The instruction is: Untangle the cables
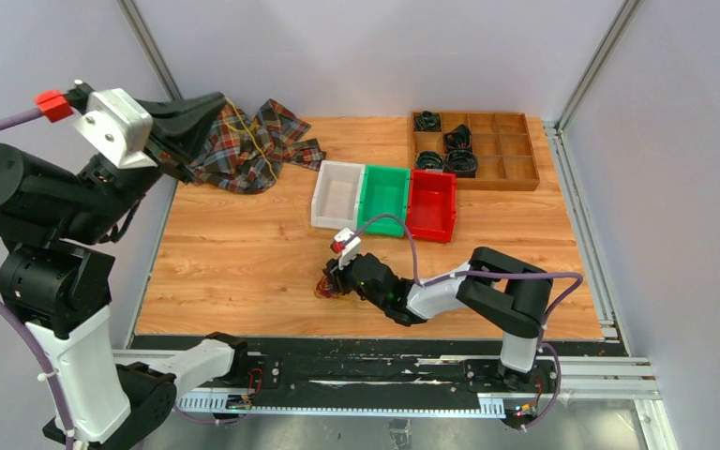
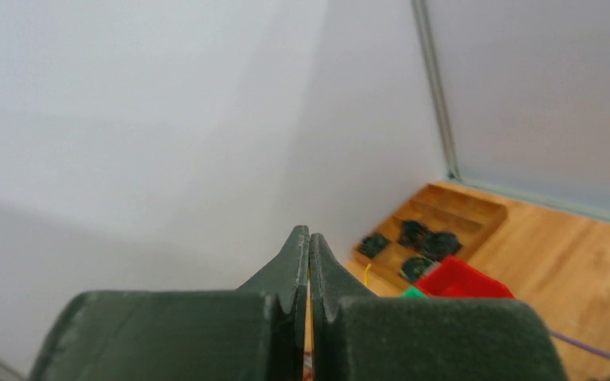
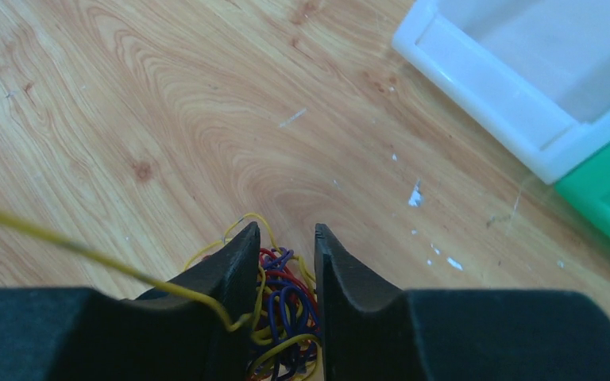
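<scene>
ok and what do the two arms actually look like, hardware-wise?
Both arms match: white links between chunky black joint housings. The left gripper and right gripper have dark matte fingers that taper to points, with straight inner edges. Each wrist carries a white camera bracket with a small red block, and a lilac hose runs along each arm.

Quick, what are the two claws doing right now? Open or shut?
Left claw: shut, pinching a yellow cable.
Right claw: partly open at the tangle of cables, fingers slightly apart around it.
</scene>
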{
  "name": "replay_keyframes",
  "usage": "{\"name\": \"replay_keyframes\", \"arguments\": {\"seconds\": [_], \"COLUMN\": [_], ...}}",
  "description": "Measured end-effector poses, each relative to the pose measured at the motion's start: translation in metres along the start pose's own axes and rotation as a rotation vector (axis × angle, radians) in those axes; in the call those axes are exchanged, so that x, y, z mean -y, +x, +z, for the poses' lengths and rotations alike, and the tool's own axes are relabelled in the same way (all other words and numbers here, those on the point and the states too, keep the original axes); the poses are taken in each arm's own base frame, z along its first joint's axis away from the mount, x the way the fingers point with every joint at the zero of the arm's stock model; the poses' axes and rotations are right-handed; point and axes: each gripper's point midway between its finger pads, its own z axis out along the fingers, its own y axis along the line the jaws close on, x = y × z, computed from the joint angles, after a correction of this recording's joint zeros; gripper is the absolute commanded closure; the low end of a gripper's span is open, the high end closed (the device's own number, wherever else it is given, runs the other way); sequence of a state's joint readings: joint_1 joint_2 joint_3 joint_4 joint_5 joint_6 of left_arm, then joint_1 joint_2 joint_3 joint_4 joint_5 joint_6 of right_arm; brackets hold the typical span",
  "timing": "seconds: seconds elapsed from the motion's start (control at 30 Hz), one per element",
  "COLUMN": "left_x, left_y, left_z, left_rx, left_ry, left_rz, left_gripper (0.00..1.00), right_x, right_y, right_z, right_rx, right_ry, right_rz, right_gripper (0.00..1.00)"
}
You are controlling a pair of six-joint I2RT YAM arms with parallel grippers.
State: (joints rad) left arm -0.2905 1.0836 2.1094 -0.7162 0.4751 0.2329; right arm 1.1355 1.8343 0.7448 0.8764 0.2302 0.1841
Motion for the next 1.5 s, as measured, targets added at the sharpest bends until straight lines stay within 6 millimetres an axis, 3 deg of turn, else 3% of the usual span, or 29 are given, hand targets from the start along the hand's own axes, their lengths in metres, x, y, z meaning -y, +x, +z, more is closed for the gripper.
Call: {"name": "replay_keyframes", "arguments": {"seconds": [0.07,0.2,0.3,0.4,0.57,0.73,0.77,0.8,0.9,1.0,1.07,1.17,1.5], "left_x": [-0.017,-0.038,-0.046,-0.046,-0.028,0.005,0.011,0.018,0.038,0.062,0.079,0.102,0.159], "left_y": [-0.014,-0.023,-0.011,0.021,0.132,0.263,0.282,0.306,0.35,0.383,0.397,0.404,0.393], "left_z": [0.0,-0.004,-0.006,-0.008,-0.016,-0.036,-0.041,-0.049,-0.069,-0.089,-0.098,-0.102,-0.078], "left_rx": [0.039,0.07,0.056,-0.003,-0.24,-0.546,-0.597,-0.664,-0.791,-0.881,-0.912,-0.909,-0.787], "left_ry": [-0.083,-0.201,-0.261,-0.292,-0.282,-0.21,-0.192,-0.171,-0.101,-0.008,0.064,0.169,0.477], "left_rz": [0.03,0.051,0.049,0.049,0.049,0.038,0.036,0.036,0.042,0.035,0.014,-0.035,-0.26], "left_gripper": [1.0,1.0,1.0,1.0,1.0,0.97,0.91,0.78,0.48,0.35,0.21,0.14,0.17], "right_x": [0.003,0.006,0.01,0.013,0.015,0.012,0.011,0.01,0.007,0.003,0.001,-0.003,-0.026], "right_y": [0.006,0.009,0.012,0.013,0.001,-0.011,-0.01,-0.008,-0.003,-0.008,-0.013,-0.024,-0.047], "right_z": [-0.005,-0.016,-0.026,-0.036,-0.054,-0.062,-0.063,-0.063,-0.062,-0.059,-0.057,-0.052,-0.049], "right_rx": [0.001,0.02,0.02,0.015,0.028,0.027,0.016,0.004,-0.038,-0.055,-0.06,-0.052,-0.035], "right_ry": [0.008,0.008,0.013,0.016,0.002,-0.036,-0.041,-0.048,-0.064,-0.082,-0.093,-0.11,-0.217], "right_rz": [0.016,0.048,0.059,0.059,0.064,0.074,0.073,0.07,0.063,0.063,0.064,0.069,0.075], "right_gripper": [0.64,0.53,0.5,0.46,0.47,0.63,0.67,0.7,0.83,0.92,0.95,0.99,0.99]}}
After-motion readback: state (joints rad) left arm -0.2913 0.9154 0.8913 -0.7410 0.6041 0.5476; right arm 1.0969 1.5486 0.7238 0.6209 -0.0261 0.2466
